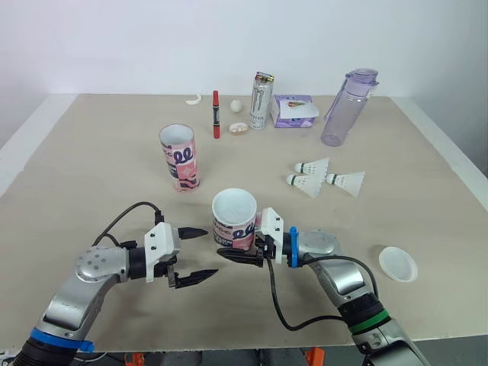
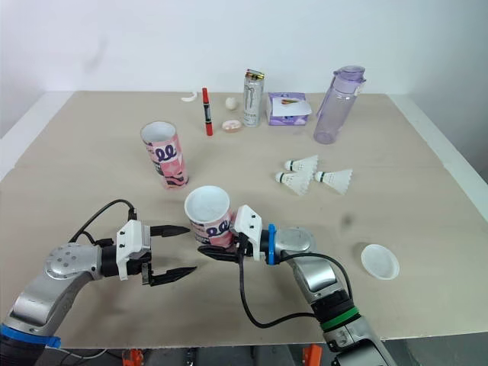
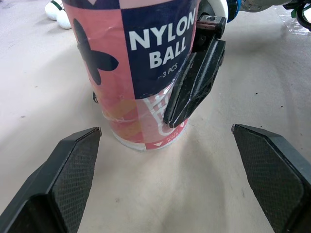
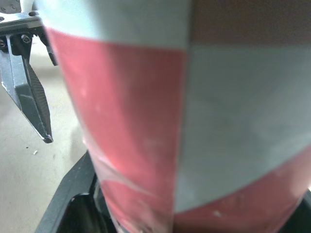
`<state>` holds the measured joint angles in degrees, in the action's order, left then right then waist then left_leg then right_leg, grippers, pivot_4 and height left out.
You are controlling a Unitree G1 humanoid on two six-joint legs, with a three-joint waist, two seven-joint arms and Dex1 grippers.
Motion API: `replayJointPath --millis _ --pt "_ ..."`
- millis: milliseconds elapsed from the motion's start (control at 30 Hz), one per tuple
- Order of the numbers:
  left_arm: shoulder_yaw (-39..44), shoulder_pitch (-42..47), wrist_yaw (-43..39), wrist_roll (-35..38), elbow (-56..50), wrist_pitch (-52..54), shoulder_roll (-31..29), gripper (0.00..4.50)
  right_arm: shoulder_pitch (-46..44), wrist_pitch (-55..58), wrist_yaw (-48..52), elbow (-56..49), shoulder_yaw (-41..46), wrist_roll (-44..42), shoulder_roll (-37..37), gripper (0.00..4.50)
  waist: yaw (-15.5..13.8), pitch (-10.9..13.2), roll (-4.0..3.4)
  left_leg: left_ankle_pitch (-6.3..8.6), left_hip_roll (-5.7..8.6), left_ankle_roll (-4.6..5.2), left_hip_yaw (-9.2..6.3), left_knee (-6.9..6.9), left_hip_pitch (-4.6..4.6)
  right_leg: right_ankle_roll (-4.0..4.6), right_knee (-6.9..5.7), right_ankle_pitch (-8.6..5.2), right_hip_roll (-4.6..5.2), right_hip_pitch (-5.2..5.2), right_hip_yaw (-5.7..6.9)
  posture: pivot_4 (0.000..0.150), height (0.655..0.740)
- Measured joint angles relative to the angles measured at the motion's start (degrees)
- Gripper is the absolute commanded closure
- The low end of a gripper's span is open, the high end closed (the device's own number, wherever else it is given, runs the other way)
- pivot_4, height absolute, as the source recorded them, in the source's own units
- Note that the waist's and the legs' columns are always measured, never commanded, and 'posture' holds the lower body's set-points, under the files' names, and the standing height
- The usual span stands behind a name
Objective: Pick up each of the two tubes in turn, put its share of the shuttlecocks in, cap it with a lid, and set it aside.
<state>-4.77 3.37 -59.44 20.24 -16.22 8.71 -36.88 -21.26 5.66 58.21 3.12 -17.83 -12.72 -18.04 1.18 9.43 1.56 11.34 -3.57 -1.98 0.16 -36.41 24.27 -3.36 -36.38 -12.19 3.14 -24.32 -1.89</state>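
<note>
The near tube (image 1: 234,219) stands capped on the worktop (image 1: 91,168), close in front of the robot, and the right end effector (image 1: 238,248) is closing on its lower body, one black finger pressed flat against the printed label just above the base. The left end effector (image 1: 207,252) hangs just beside it with its fingers spread wide and nothing between them. The far tube (image 1: 180,157) stands upright and open further back to the left, untouched. Three shuttlecocks (image 1: 305,183) lie in a loose cluster to the right of the tubes, and a white lid (image 1: 398,264) rests near the right edge, well apart from both tubes. The tube likely holds its shuttlecocks, but it is probably very light, with thin walls that would dent under a hard squeeze and a glossy wrap that may slip. With a hold this low, the tall body could tip when lifted. A moderate grip across the middle of the barrel would likely steady it better. The shuttlecocks seem feather-light, with skirts that crush easily, so the rounded head is the safer place to pinch them. The lid is flat and shallow, best taken by its rim.
</note>
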Motion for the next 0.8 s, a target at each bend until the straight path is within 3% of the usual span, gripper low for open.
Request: replayJointPath --millis 500,800 --pt "-0.21 0.66 -0.03 -0.05 0.92 -1.17 0.04 0.00 1.84 3.10 -2.01 -4.81 3.02 -2.20 -2.37 1.84 -0.09 0.01 -0.02 -0.01 0.00 0.00 0.00 -0.03 0.01 0.00 -0.03 0.00 0.00 0.02 -0.01 0.150 0.7400" --pt "-2.15 1.38 -1.15 1.75 -0.43 0.64 0.76 0.00 12.82 18.24 -12.06 -22.99 29.57 -16.10 -13.81 1.84 -0.22 0.03 -0.06 -0.01 0.02 0.00 0.01 -0.06 -0.01 -0.01 -0.04 -0.07 -0.01 0.06 -0.12 0.150 0.7400"
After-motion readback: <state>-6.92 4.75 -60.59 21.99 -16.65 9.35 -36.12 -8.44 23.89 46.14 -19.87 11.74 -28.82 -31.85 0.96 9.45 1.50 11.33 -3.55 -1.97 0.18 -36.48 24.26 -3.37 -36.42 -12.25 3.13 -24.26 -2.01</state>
